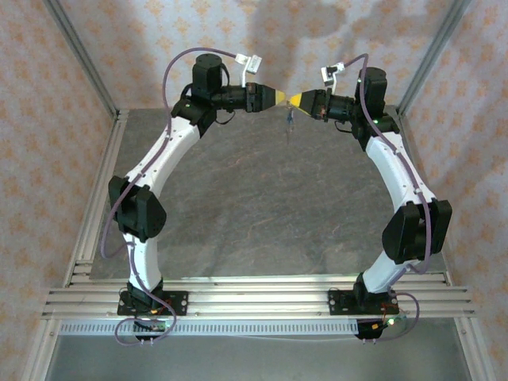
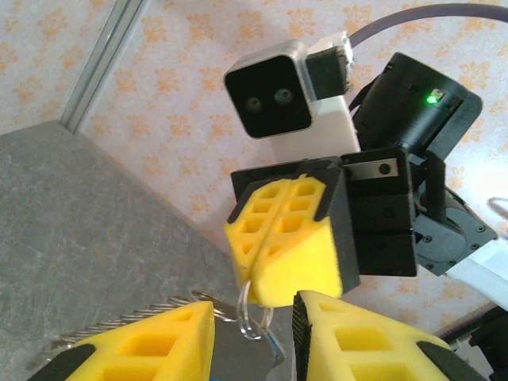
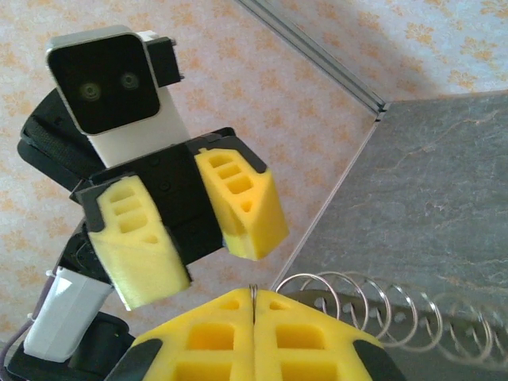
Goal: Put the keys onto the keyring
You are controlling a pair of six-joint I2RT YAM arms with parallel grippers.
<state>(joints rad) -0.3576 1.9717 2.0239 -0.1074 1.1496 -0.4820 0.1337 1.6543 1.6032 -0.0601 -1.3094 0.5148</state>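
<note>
Both arms are raised at the back of the table, tips nearly meeting. My right gripper [image 1: 296,100] [image 3: 253,298] [image 2: 258,290] is shut on the thin pale keyring [image 2: 244,313], whose edge shows pinched between its pads [image 3: 252,292]. The ring's loop hangs below the right tips, in the gap of my left gripper [image 2: 254,317] [image 1: 279,96] [image 3: 214,266]. The left jaws stand apart, touching nothing. A coiled wire strand [image 3: 381,305] [image 2: 111,325] trails sideways from the ring. The key's blue bit [image 2: 271,341] hangs under the ring, seen as a small blue speck [image 1: 290,119] below the tips.
The grey stone-patterned table [image 1: 262,206] lies far below the grippers. Patterned walls and aluminium frame posts [image 1: 79,55] stand close behind the arms. A grey metal piece with holes [image 3: 452,317] shows behind the coils.
</note>
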